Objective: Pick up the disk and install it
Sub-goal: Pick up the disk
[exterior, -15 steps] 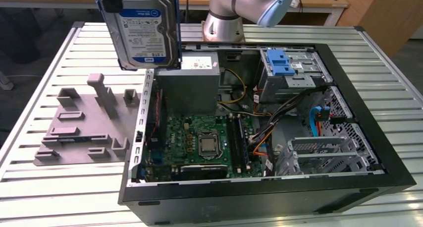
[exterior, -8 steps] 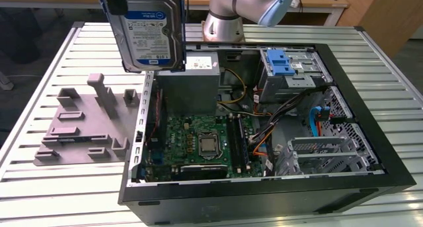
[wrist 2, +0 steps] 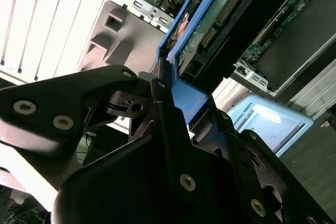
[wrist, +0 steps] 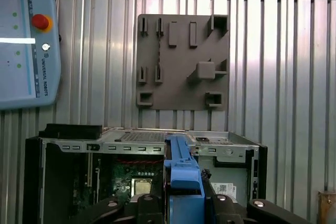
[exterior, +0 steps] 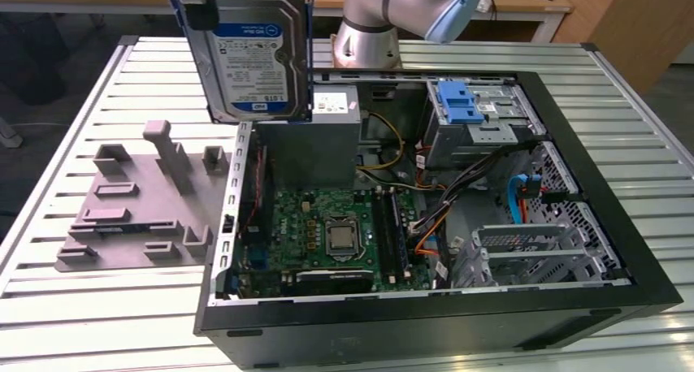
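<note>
Holding: the gripper (wrist 2: 168, 85), black metal with bolted link plates, is clamped on the blue plastic bracket along the edge of the disk (wrist 2: 210, 19).
Disk: a flat silver rectangle with a blue-and-white label. It hangs upright in the air over the far side of the computer case (exterior: 434, 327), toward the exterior view's left.
Computer case: a black sheet-metal box lying on its side with the panel off. Inside are a green circuit board (exterior: 336, 226), bundled cables and a grey perforated drive cage (exterior: 542, 250).
Blue latch: ribbed plastic, on the grey metal bay (exterior: 469, 104) at the case's far corner.
Fixture plate: matte grey (exterior: 130, 209), with moulded slots and posts. It lies flat just beside the case on the exterior view's left.
Counter: pale ribbed metal slats (exterior: 65, 307) under the case.
Arm: a glossy silver tube with a pale blue cap (exterior: 379, 23), behind the case.
</note>
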`<action>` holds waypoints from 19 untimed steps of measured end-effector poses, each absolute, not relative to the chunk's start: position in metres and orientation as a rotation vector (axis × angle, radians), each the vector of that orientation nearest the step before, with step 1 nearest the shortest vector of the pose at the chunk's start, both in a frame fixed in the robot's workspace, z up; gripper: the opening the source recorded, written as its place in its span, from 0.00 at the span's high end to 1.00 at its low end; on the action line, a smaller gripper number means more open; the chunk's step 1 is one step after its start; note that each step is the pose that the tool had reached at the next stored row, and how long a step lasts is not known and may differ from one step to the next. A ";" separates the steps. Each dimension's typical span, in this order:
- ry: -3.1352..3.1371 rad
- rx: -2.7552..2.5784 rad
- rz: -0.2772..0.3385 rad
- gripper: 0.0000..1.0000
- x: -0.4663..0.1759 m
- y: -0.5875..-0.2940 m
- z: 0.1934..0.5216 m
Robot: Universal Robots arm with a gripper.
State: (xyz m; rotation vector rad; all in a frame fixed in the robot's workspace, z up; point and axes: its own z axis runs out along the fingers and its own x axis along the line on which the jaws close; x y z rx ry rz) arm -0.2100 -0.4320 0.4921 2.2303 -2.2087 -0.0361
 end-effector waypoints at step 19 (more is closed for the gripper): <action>-2.209 2.230 -0.036 0.64 -0.169 -0.440 0.492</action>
